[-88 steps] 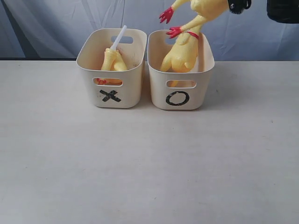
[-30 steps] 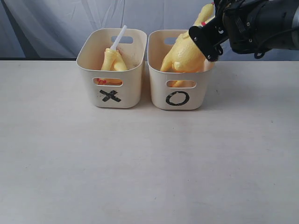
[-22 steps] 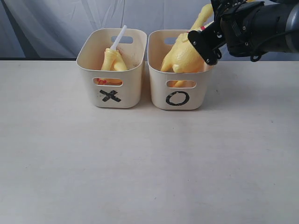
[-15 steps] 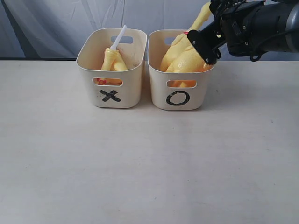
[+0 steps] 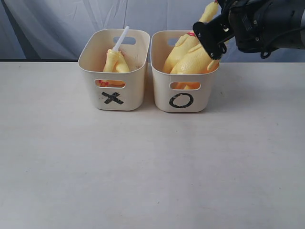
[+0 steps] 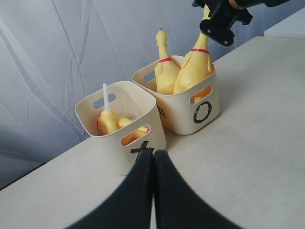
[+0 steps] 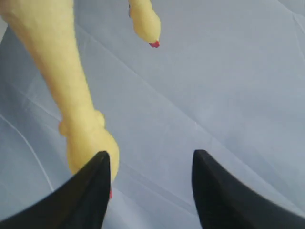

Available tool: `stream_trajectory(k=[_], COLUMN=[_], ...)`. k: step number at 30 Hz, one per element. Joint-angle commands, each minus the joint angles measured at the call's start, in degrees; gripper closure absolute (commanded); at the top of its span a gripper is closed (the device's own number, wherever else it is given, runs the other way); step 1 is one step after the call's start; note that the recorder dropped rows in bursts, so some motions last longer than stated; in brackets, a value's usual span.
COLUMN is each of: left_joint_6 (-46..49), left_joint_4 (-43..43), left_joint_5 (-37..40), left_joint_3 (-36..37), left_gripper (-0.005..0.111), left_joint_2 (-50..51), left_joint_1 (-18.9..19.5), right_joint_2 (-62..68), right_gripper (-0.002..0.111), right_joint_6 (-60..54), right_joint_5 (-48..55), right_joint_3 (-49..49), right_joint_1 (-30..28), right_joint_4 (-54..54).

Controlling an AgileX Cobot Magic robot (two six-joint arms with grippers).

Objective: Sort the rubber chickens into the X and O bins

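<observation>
The X bin (image 5: 131, 95), cream plastic, bore a black X. The O bin (image 5: 162, 95), touching it, bore a black O, and the print (image 6: 161, 113) on its side was too small to read. Two large chickens (image 6: 193, 67), yellow with red neck bands, stood neck-up in the O bin. A smaller chicken (image 5: 116, 62) lay in the X bin, its white tube (image 5: 121, 38) rising past the rim. The right tool (image 7: 150, 191) hung above the O bin, fingers apart, one just beside a chicken's head. The left tool (image 6: 153, 157) was closed on nothing. The table (image 5: 143, 167) was pale; creased grey-blue cloth (image 5: 47, 28) hung behind.
</observation>
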Motion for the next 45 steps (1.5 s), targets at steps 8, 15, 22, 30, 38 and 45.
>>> stream_trajectory(k=[8, 15, 22, 30, 38, 45], left_joint_6=[-0.24, -0.24, -0.24, -0.24, -0.24, -0.24], left_joint_4=[0.06, 0.06, 0.06, 0.06, 0.06, 0.06], left_joint_5=[-0.53, -0.53, -0.53, -0.53, -0.53, -0.53], left_joint_3=[0.36, 0.36, 0.36, 0.36, 0.36, 0.36], left_gripper=[0.107, 0.107, 0.107, 0.107, 0.107, 0.107], left_joint_2=[-0.42, -0.42, -0.42, -0.42, -0.42, -0.42], left_joint_1=[0.25, 0.25, 0.25, 0.25, 0.25, 0.25], right_joint_2=[-5.89, -9.93, -12.08, -14.85, -18.03, -26.01], right_gripper=[0.058, 0.058, 0.093, 0.109, 0.109, 0.109], right_joint_6=[9.52, 21.89, 40.77, 41.28, 41.28, 41.67], right_joint_5=[-0.11, -0.59, 2.64, -1.37, -1.93, -7.91], right_joint_3=[-0.45, -0.45, -0.45, -0.33, 0.08, 11.23], right_joint_1=[-0.28, -0.28, -0.28, -0.28, -0.28, -0.28], right_joint_4=[3.12, 15.26, 26.99, 45.87, 59.22, 60.61])
